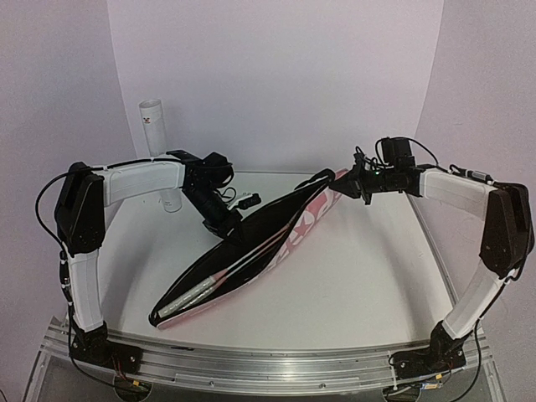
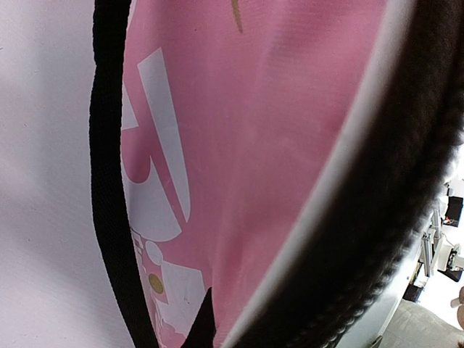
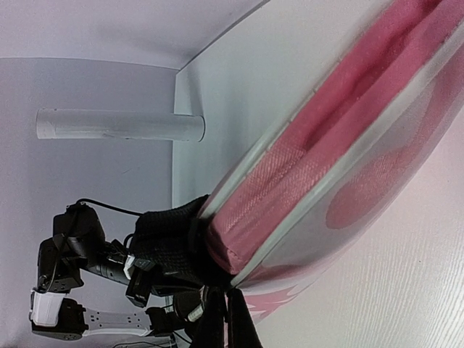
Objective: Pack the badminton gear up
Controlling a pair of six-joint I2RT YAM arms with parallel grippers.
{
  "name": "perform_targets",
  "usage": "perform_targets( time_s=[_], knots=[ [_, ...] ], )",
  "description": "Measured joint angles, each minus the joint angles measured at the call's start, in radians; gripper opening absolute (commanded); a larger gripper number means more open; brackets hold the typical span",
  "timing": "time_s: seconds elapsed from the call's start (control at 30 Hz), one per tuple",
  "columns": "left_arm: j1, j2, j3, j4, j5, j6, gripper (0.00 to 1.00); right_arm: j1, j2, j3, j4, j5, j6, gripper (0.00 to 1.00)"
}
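Rackets lie inside the open pink bag on the tabletop, handles toward its near end. Left hand is clamped on the bag's zipper edge, right hand on its far tip.

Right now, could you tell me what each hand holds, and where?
Left hand: upper rim of the pink bag, midway. Right hand: apparently its far tip.

A plain pale backdrop curves up behind the white worktop; a metal rail edges its near side.
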Motion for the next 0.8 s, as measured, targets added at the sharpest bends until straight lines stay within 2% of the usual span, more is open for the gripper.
perform_targets(
  time_s=[0.3, 0.47, 0.63, 0.8],
  knots=[
    [0.002, 0.000, 0.002, -0.012, -0.003, -0.009, 0.00, 0.069, 0.000, 0.017, -0.003, 0.124, 0.082, 0.00],
    [0.002, 0.001, 0.031, -0.035, -0.002, -0.031, 0.00, 0.158, 0.015, 0.103, -0.052, 0.245, 0.158, 0.00],
    [-0.008, 0.014, 0.083, -0.006, 0.010, -0.044, 0.00, 0.278, 0.052, 0.154, -0.054, 0.263, 0.223, 0.00],
    [-0.021, 0.022, 0.091, 0.021, 0.018, -0.058, 0.00, 0.313, 0.100, 0.197, -0.065, 0.287, 0.269, 0.00]
  ],
)
